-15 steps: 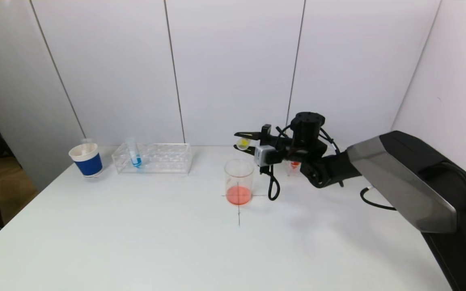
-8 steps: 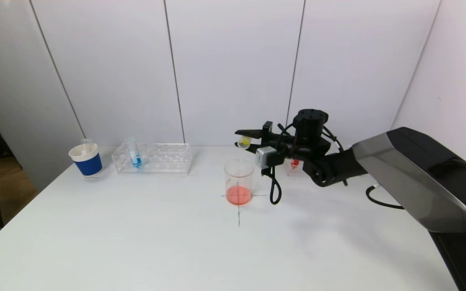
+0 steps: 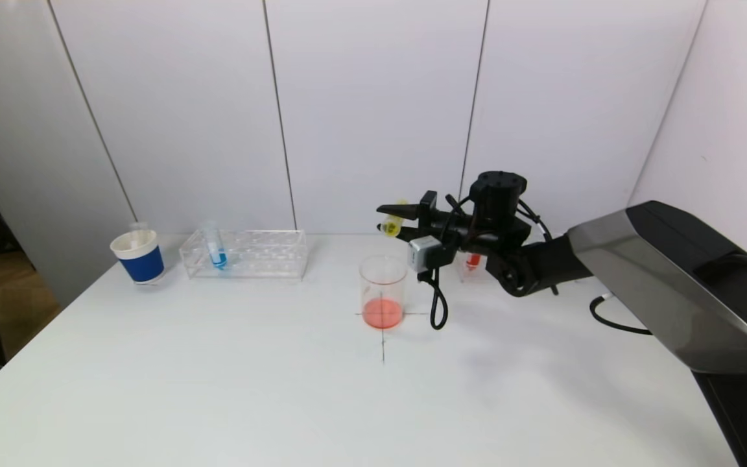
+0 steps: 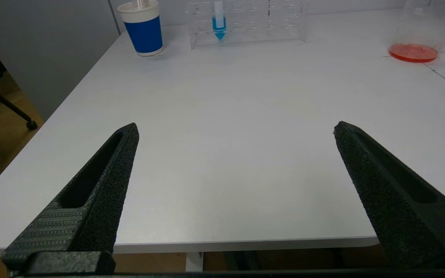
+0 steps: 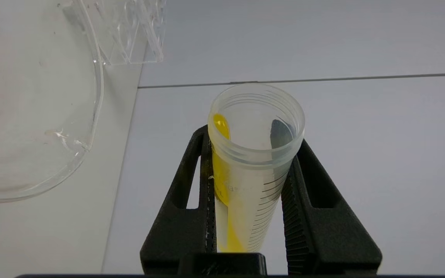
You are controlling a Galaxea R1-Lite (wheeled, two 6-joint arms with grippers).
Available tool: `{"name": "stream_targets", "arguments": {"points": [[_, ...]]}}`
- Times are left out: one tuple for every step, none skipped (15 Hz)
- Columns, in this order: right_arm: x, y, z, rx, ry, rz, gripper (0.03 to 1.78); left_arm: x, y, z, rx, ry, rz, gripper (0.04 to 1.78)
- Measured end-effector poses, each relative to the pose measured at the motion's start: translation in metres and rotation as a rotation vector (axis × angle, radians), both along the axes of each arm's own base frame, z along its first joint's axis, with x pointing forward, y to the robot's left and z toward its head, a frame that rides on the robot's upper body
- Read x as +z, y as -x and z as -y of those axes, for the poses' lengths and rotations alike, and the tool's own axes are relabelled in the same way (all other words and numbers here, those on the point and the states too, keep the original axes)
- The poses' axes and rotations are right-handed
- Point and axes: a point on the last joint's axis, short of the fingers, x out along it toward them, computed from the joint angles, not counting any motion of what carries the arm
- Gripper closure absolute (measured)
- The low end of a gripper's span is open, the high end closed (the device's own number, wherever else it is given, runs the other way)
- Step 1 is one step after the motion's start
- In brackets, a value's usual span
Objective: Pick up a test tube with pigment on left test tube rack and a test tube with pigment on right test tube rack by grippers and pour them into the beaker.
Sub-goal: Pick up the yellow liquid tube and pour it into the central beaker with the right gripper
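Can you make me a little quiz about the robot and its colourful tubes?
1. True or false: the right gripper is shut on the yellow tube.
2. What colour is the liquid in the beaker? A) green B) orange-red C) purple
3. Fill in: the tube in the clear rack on the left holds ____ pigment, and that blue tube stands upright.

Extra look: the left gripper hangs open over the table, near its front edge, holding nothing. A blue and white paper cup stands beside the rack.

Key: 1 true; 2 B; 3 blue.
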Motion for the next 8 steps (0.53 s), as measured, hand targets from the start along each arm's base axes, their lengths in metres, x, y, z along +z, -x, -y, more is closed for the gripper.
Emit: {"name": "stream_targets", "arguments": {"points": [[0.0005,-0.0001,0.0005,-0.005,0.004,0.010,1.27,0.0000,0.0000,0.0000,0.000,0.000,0.000,0.06],[0.0006,-0.0002,0.0005,-0.010,0.011,0.019,1.27,0.0000,0.0000,0.0000,0.000,0.000,0.000,0.06],[0.0007,-0.0002,0.0002,-0.018,0.016,0.029,1.27,0.0000,0.0000,0.0000,0.000,0.000,0.000,0.06],[0.0009,-0.0003,0.0002,-0.029,0.022,0.042,1.27,0.0000,0.0000,0.0000,0.000,0.000,0.000,0.06],[0.0019,-0.0005,0.0003,-0.040,0.027,0.057,1.27,0.0000,0.0000,0.0000,0.000,0.000,0.000,0.06],[0.0025,-0.0009,0.0005,-0.052,0.032,0.070,1.27,0.0000,0.0000,0.0000,0.000,0.000,0.000,0.06],[0.0028,-0.0009,0.0003,-0.058,0.038,0.083,1.27,0.0000,0.0000,0.0000,0.000,0.001,0.000,0.06],[0.0033,-0.0005,-0.0005,-0.058,0.043,0.095,1.27,0.0000,0.0000,0.0000,0.000,0.000,0.000,0.06]]}}
